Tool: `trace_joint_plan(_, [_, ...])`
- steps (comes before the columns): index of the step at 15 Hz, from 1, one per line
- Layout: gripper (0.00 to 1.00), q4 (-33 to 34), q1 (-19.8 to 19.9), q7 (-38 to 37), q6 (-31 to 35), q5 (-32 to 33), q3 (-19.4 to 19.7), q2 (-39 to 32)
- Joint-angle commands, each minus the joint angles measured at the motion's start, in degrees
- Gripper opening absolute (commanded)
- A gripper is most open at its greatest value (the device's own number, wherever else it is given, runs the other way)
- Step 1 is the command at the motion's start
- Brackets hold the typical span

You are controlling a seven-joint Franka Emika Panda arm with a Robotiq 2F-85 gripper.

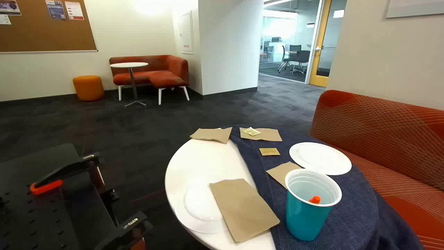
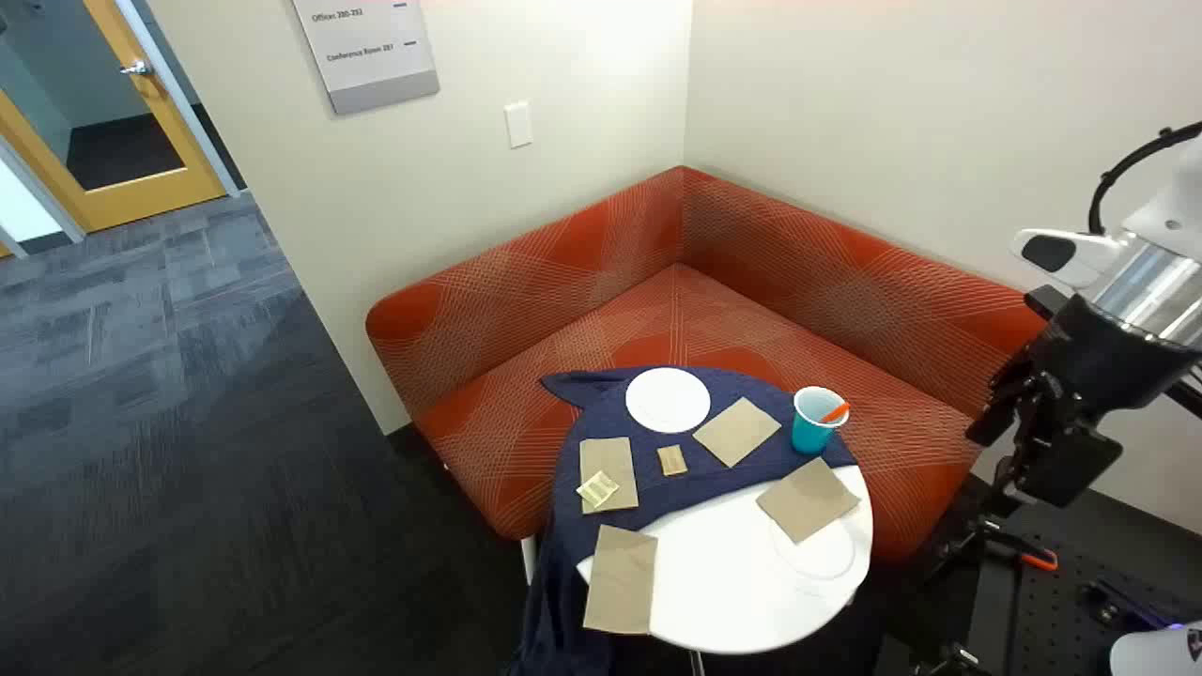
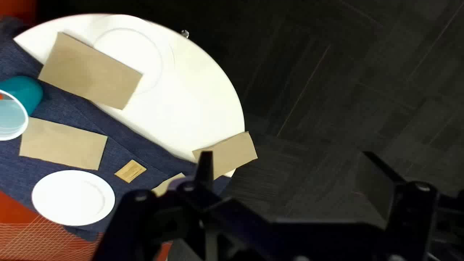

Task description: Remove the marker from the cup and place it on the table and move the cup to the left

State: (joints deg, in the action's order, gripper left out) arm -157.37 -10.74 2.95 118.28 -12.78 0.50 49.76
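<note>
The teal cup stands upright on the navy cloth of the round table. It shows in the exterior view near the table's edge and at the left border of the wrist view. The orange marker is inside the cup and leans on its rim, its tip sticking up; it also shows in the exterior view. Its lower part is hidden by the cup. My gripper is open and empty, fingers wide apart, with dark floor between them. In an exterior view the gripper is beside the table, apart from the cup.
A white plate lies on the cloth, and another plate on the white top, partly under a napkin. Several brown napkins and small packets lie around. A red bench borders the table. A red-and-black clamp lies on the dark cart.
</note>
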Motion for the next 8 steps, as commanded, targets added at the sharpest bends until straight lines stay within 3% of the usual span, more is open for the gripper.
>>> trace_joint_plan(1, [1.0, 0.2, 0.7, 0.5, -0.3, -0.5, -0.6, 0.0])
trace_joint_plan(8, [1.0, 0.5, 2.0, -0.9, 1.4, 0.0, -1.1, -0.7])
